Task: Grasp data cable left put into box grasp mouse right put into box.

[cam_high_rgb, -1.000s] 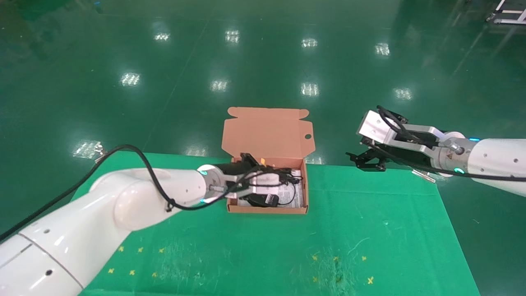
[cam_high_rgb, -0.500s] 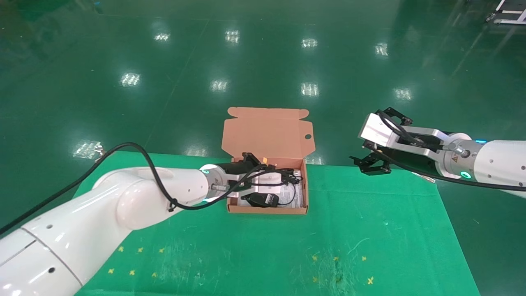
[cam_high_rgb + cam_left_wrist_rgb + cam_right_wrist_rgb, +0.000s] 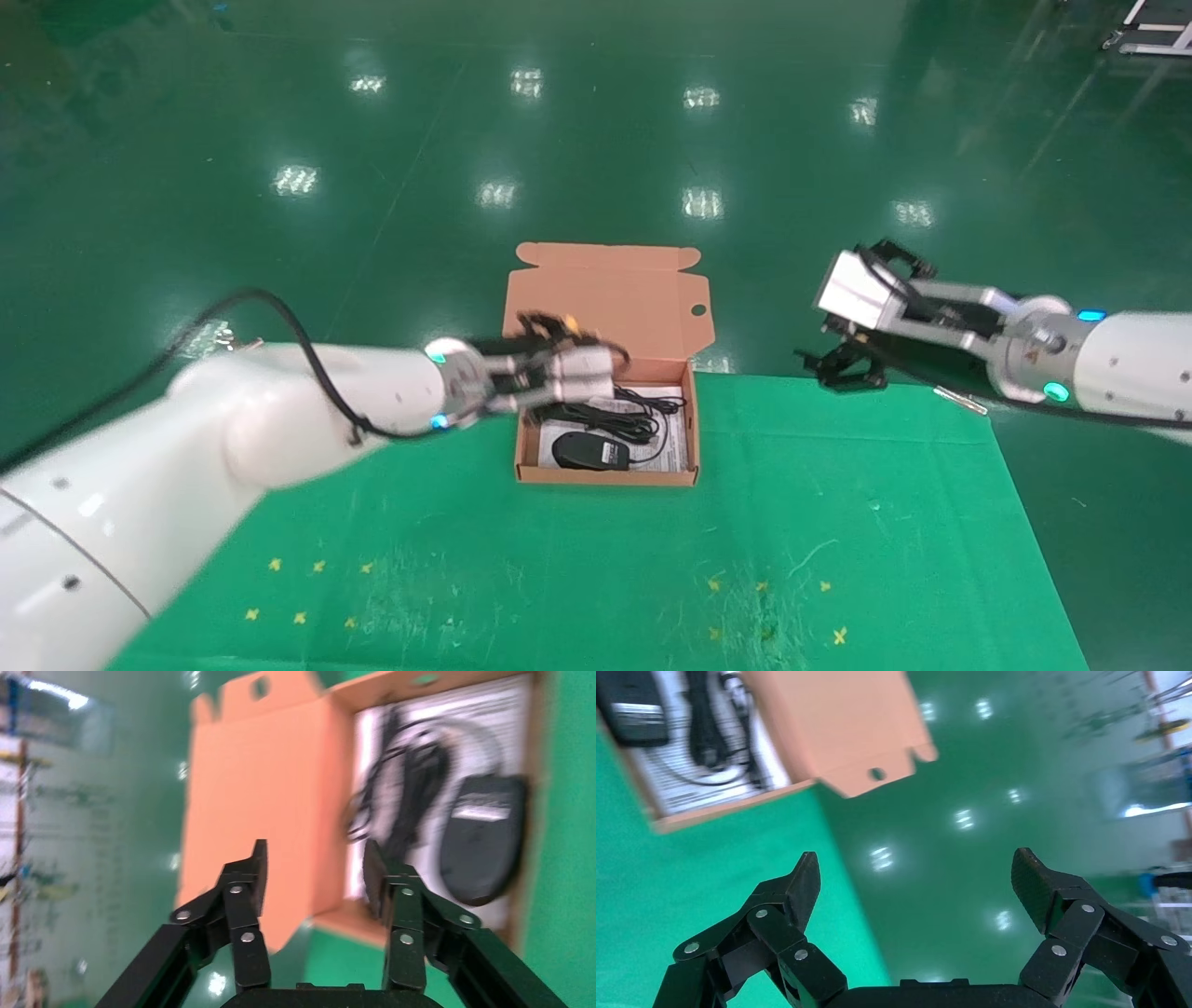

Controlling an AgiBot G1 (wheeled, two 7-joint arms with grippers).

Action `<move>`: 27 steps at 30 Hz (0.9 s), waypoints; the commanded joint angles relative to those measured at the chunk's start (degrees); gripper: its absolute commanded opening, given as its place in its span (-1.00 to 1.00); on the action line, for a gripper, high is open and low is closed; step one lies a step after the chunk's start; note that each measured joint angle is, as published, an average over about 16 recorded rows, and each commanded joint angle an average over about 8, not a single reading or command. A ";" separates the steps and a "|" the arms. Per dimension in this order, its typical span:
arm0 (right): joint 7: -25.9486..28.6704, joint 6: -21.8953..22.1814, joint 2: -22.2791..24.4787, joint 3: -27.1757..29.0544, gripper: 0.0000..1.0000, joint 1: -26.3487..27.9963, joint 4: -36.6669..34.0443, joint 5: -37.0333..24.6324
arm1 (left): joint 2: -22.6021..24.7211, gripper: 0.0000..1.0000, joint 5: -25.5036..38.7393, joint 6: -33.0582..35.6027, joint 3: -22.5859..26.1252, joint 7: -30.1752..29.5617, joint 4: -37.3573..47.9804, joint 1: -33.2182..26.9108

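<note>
Left end effector point(image 3: 314, 871) lifted, apparently above data cable point(image 3: 610, 418)

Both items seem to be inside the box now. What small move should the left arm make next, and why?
Probably draw the left pincer away from the box: it is open and empty, and the data cable and mouse both lie inside. The right pincer hangs open beside the table.

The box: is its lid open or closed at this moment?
Open. The box has its flap lid standing up behind the tray, so the mouse and data cable inside are visible.
</note>
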 commanded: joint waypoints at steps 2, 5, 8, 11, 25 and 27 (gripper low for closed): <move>0.05 0.03 0.19 0.21 1.00 1.07 0.54 -1.03 | -0.72 1.00 0.37 -0.21 -0.65 -1.61 0.43 -1.75; -0.40 -0.79 0.47 0.00 1.00 2.29 1.26 -2.41 | -1.20 1.00 0.67 -0.35 -1.10 -2.60 0.53 -2.86; -0.90 -2.41 0.53 -0.74 1.00 3.58 1.79 -4.28 | -1.50 1.00 0.71 -0.25 -1.24 -3.08 0.46 -3.30; -1.11 -3.65 0.56 -1.01 1.00 4.15 2.09 -4.92 | -2.09 1.00 -0.30 0.55 -1.74 -3.22 0.11 -3.10; -4.07 -12.10 2.50 5.60 1.00 -1.69 2.51 9.70 | -10.47 1.00 -16.71 12.08 -10.68 -1.83 -5.99 3.20; -4.56 -13.46 2.82 6.74 1.00 -2.71 2.57 12.21 | -11.79 1.00 -19.32 13.90 -12.10 -1.60 -6.96 4.21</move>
